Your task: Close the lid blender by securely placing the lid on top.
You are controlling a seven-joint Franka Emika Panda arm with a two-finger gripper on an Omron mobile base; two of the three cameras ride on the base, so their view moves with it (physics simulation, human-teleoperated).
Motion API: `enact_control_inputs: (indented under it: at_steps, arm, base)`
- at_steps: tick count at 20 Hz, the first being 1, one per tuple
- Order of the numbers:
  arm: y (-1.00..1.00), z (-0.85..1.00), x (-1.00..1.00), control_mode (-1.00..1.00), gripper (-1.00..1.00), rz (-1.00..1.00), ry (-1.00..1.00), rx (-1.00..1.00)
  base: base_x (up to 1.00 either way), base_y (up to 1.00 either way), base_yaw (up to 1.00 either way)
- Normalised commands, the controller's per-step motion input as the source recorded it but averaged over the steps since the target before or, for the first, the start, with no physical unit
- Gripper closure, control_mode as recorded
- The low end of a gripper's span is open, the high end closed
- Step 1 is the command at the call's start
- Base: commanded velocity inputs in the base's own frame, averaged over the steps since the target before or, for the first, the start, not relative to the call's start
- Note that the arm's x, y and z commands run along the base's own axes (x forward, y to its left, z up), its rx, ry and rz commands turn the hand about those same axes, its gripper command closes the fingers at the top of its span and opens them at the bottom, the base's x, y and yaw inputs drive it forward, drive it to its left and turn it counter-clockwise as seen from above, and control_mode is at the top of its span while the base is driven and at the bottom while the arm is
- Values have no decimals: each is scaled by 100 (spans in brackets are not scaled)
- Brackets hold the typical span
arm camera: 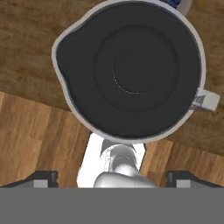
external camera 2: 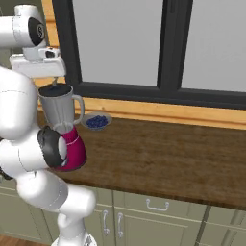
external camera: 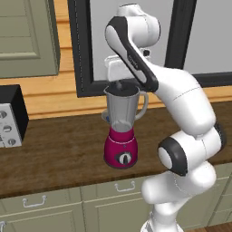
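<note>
- Dark fingertips (arm camera: pixel 41 178) stand wide apart at the bottom corners of the hand view; the gripper (arm camera: pixel 112 179) is spread and pinches nothing.
- Just beyond it, the lid (arm camera: pixel 131 68) sits flat in the jar's mouth, its raised knob at the centre.
- On the wooden counter (external camera: pixel 59 149), the blender (external camera: pixel 121 131) stands upright below the hand, with its handle to the right.
- Beside the blender, a bowl of blueberries (external camera 2: pixel 97 121) rests near the wall.
</note>
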Motion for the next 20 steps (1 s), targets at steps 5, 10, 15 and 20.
enact_control_inputs:
  at_steps: [5,10,15,20]
  arm:
    - [5,0,-100,-100,-100,0,-31,0]
    - [33,-15,-100,-100,-100,1,-17,-3]
    - [59,-55,-100,-100,-100,3,-2,-13]
    - [64,-73,-60,-100,-100,5,1,-17]
  base:
    - [0,0,0]
    - [0,0,0]
    - [0,0,0]
    - [0,0,0]
